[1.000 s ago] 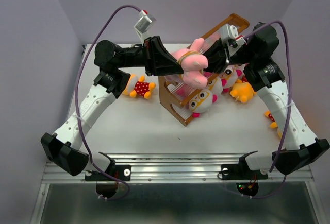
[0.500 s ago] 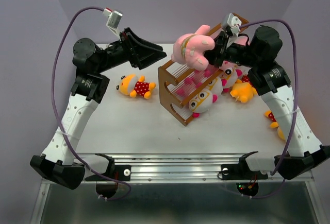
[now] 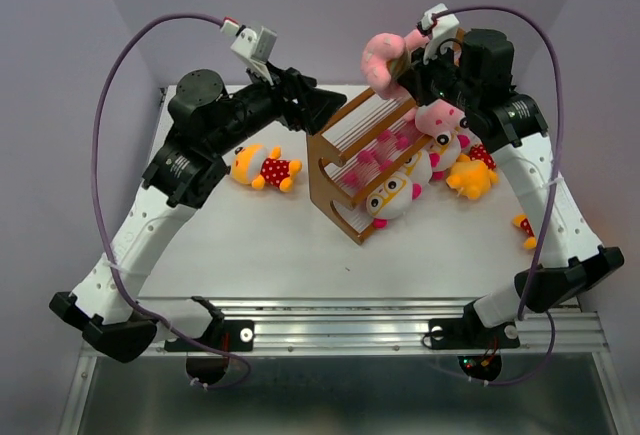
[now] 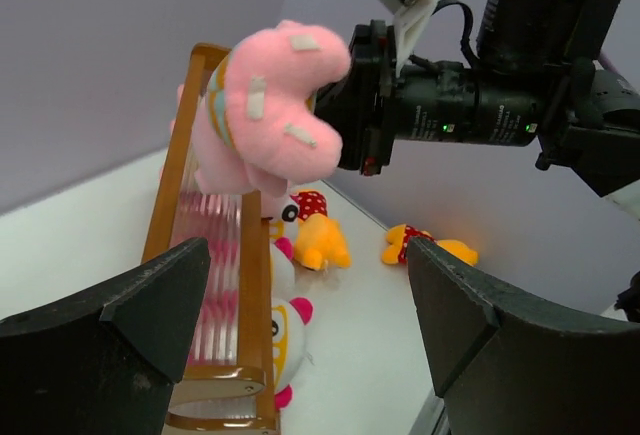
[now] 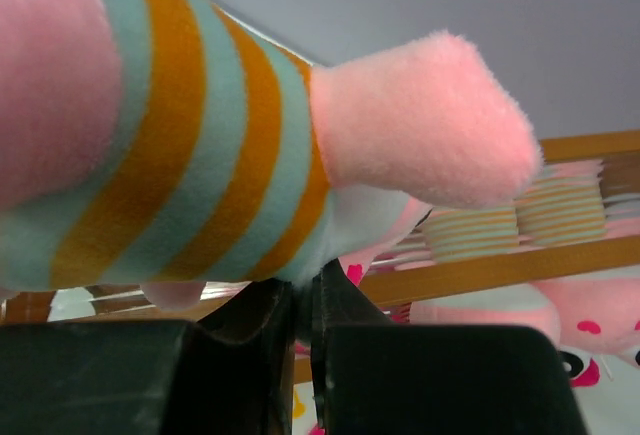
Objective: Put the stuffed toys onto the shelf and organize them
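Note:
A pink stuffed toy (image 3: 384,53) in a teal and orange striped shirt hangs in the air above the far end of the shelf (image 3: 352,160). My right gripper (image 3: 403,73) is shut on its underside; the fingertips (image 5: 303,300) pinch the fabric below the stripes (image 5: 150,155). My left gripper (image 3: 322,107) stands open and holds nothing, just left of the shelf's top tier; its wrist view faces the pink toy (image 4: 265,115) over the shelf (image 4: 250,275). A yellow toy in red polka dots (image 3: 262,168) lies on the table left of the shelf. A white-faced toy with orange glasses (image 3: 390,195) rests against the shelf's right side.
More toys lie right of the shelf: a pink one (image 3: 440,120), an orange one (image 3: 470,177) and one by the right arm (image 3: 525,227). Pink toys show through the shelf's rods (image 5: 480,270). Purple walls close in the back and sides.
My left gripper let go of the pink toy, opened wide and drew back to the left. The right gripper carried the toy down and toward the shelf's far end.

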